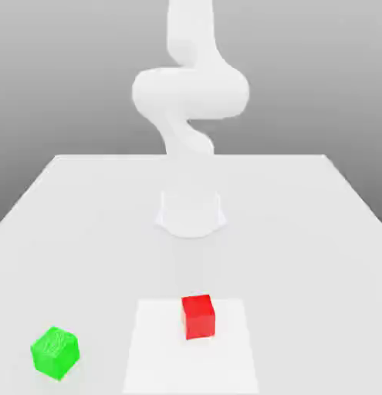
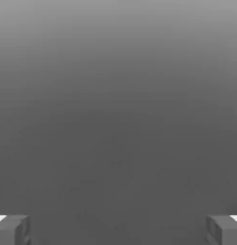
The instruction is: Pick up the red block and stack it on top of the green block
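The red block (image 1: 198, 316) rests on a brighter white patch (image 1: 155, 351) near the table's front edge, at the middle of the exterior view. The green block (image 1: 55, 352) sits on the table at the exterior view's left, turned at an angle, well apart from the red one. In the hand view my gripper (image 2: 118, 230) is open, its two grey fingertips (image 2: 15, 230) standing far apart with nothing between them, and behind them is plain grey background. The white arm (image 1: 190, 89) coils upward behind both blocks and leaves the exterior view at the top.
The arm's round base (image 1: 191, 212) stands on the white table (image 1: 302, 231) behind the blocks. The table's back edge and both side edges are visible.
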Controlling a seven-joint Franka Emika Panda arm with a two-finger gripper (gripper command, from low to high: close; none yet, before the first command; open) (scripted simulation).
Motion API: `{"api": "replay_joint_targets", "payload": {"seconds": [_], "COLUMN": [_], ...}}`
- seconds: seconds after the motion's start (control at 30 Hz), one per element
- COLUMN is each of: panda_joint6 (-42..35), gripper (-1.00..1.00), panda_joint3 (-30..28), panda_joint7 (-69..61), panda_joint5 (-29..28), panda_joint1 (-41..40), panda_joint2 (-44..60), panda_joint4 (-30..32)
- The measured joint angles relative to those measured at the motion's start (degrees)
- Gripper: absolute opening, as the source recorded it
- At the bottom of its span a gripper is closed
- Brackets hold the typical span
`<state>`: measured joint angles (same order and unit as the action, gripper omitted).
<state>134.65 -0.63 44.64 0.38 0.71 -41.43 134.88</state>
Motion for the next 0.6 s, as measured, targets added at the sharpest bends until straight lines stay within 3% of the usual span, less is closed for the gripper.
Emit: {"api": "replay_joint_targets", "payload": {"seconds": [0.6], "panda_joint6": [24.56], "gripper": [0.0], "panda_joint3": [-1.58], "panda_joint7": [-7.9], "panda_joint5": [0.0], "panda_joint1": [3.43], "panda_joint2": [38.58], "panda_joint4": [25.26]}}
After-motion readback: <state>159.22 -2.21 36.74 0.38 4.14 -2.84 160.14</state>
